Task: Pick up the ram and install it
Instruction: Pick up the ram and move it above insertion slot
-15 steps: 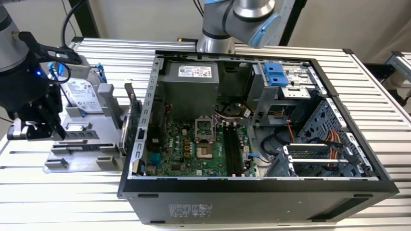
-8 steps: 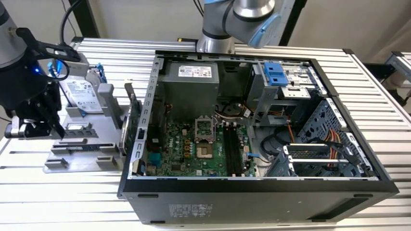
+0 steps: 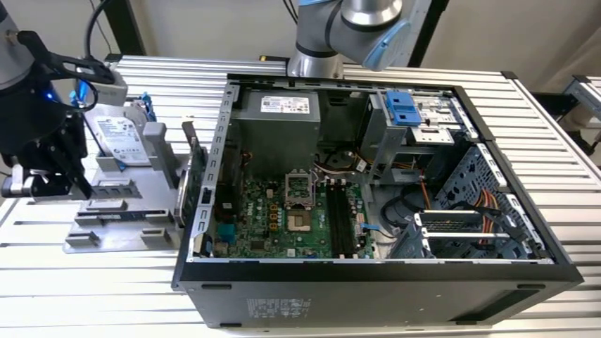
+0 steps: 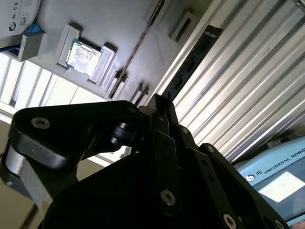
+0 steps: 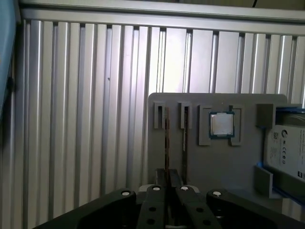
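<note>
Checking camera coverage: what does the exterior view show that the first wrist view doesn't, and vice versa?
Exterior view: the open computer case with its motherboard. First wrist view: the square CPU chip in its recess. Both: the gripper over the grey holder, the ram standing in its slot, the hard drive, the slatted table.

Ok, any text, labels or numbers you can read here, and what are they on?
Label on the hard drive: too small to read.
Sticker on the power supply: too small to read.
Sticker on the computer case wall: blurred, unreadable.
Print on the blue-grey box, second wrist view: a maker's name, cut off at the edge.
Nothing else is legible.
</note>
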Robot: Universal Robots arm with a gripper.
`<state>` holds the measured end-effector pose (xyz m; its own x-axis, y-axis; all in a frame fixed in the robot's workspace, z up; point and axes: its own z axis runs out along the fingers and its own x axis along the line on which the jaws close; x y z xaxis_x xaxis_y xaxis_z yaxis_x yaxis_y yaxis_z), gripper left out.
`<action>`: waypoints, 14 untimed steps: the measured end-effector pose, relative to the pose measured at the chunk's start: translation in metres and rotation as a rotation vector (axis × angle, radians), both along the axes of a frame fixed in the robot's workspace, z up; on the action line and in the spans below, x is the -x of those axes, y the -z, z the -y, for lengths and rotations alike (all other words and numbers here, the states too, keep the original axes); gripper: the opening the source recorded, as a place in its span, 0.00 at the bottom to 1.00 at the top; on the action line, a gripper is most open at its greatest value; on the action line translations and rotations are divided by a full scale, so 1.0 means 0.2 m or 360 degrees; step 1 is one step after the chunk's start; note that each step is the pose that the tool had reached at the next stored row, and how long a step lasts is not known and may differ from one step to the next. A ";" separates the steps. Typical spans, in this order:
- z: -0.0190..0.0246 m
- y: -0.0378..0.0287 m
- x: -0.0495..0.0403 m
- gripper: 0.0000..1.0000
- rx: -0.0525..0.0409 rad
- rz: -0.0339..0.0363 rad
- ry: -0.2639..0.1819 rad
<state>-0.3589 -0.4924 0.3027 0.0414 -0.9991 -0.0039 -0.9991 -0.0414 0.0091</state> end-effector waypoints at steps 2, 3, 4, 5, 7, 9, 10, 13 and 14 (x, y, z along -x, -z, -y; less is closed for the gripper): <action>0.000 -0.010 0.000 0.00 0.0000 0.0000 0.0000; 0.000 -0.015 0.000 0.00 0.0000 0.0000 0.0000; 0.000 -0.020 0.000 0.00 0.0000 0.0000 0.0000; 0.000 -0.025 0.000 0.00 0.0000 0.0000 0.0000; 0.000 -0.037 0.000 0.00 0.0000 0.0000 0.0000; 0.000 -0.049 0.000 0.00 0.0000 0.0000 0.0000; 0.000 -0.055 0.000 0.00 0.0000 0.0000 0.0000; 0.000 -0.069 0.000 0.00 0.0000 0.0000 0.0000; -0.001 -0.073 -0.001 0.00 0.0000 0.0000 0.0000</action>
<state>-0.3588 -0.4923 0.3172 0.0416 -0.9991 -0.0037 -0.9991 -0.0416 0.0092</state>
